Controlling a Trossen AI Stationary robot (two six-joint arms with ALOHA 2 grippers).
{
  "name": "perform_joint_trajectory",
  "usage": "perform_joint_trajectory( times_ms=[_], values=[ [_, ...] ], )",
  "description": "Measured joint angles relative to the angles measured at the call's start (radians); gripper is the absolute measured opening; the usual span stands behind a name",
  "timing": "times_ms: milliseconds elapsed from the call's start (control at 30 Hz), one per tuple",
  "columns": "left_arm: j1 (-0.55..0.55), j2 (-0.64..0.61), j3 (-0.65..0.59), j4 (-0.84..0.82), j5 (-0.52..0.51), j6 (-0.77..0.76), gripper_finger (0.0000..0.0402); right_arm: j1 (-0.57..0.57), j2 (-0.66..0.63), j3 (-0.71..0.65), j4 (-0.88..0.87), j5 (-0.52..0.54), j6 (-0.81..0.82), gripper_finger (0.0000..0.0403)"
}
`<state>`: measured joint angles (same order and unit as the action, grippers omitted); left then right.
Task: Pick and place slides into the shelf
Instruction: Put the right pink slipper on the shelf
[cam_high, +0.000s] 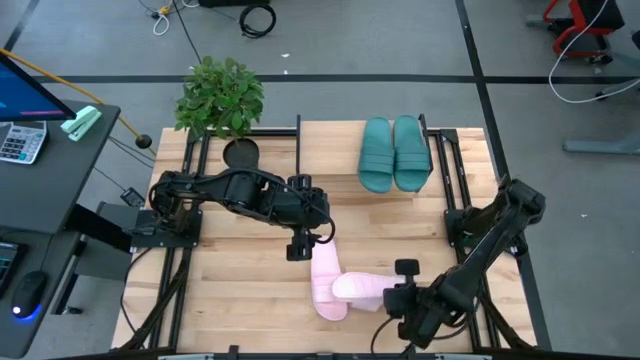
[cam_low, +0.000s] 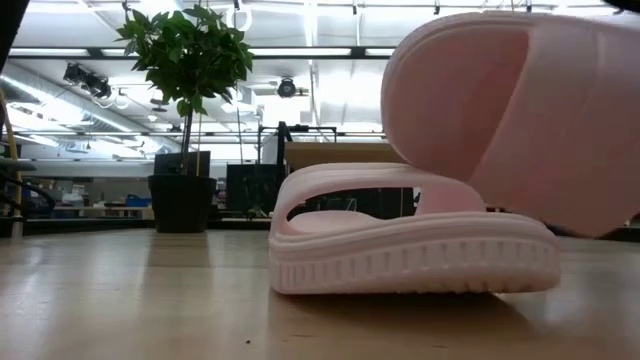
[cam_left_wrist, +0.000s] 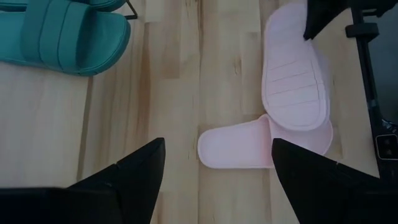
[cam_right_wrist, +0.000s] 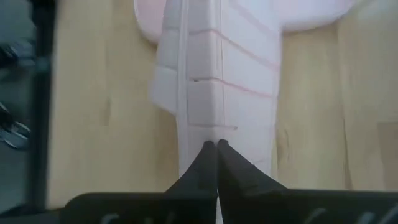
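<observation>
Two teal slides (cam_high: 392, 153) lie side by side on the shelf's plank top (cam_high: 328, 160) at the far side of the table. One pink slide (cam_high: 324, 283) lies flat on the tabletop on its sole (cam_low: 410, 262). A second pink slide (cam_high: 358, 289) is raised and tilted over it (cam_low: 510, 110), with my right gripper (cam_high: 392, 297) shut on it. My left gripper (cam_high: 300, 248) hangs open above the table, just to the far left of the pink pair, with nothing between its fingers (cam_left_wrist: 217, 142). My right gripper pinches the raised pink slide's sole at its edge (cam_right_wrist: 214, 132) between its two fingertips. The fingers slant down from the table's near right side. The slide hangs tilted above the lying one; whether its low end still touches that slide I cannot tell.
A potted plant (cam_high: 220, 95) stands at the table's far left corner, in a black round pot (cam_high: 240, 153). Black metal frames (cam_high: 455, 190) run along both table sides. Bare wood (cam_high: 240, 290) lies at the near left.
</observation>
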<state>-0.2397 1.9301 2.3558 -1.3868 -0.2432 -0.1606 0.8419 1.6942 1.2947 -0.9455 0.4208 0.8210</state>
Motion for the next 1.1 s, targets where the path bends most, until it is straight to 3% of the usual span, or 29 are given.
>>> perform_joint_trajectory(
  times_ms=[400, 667, 867, 1100],
  values=[
    [0.001, 0.000, 0.000, 0.038, 0.000, 0.017, 0.0298, -0.062, -0.252, 0.002, 0.000, -0.024, 0.103, 0.0001],
    [0.001, 0.000, 0.000, 0.037, 0.000, 0.016, 0.0298, -0.048, -0.271, -0.016, 0.004, -0.074, 0.102, 0.0008],
    [0.001, 0.000, 0.000, 0.037, 0.000, 0.017, 0.0298, -0.084, -0.277, -0.203, 0.094, -0.251, 0.196, 0.0060],
    [0.001, 0.000, 0.000, 0.037, 0.000, 0.018, 0.0298, -0.150, -0.307, -0.432, 0.402, -0.400, 0.193, 0.0153]
  ],
)
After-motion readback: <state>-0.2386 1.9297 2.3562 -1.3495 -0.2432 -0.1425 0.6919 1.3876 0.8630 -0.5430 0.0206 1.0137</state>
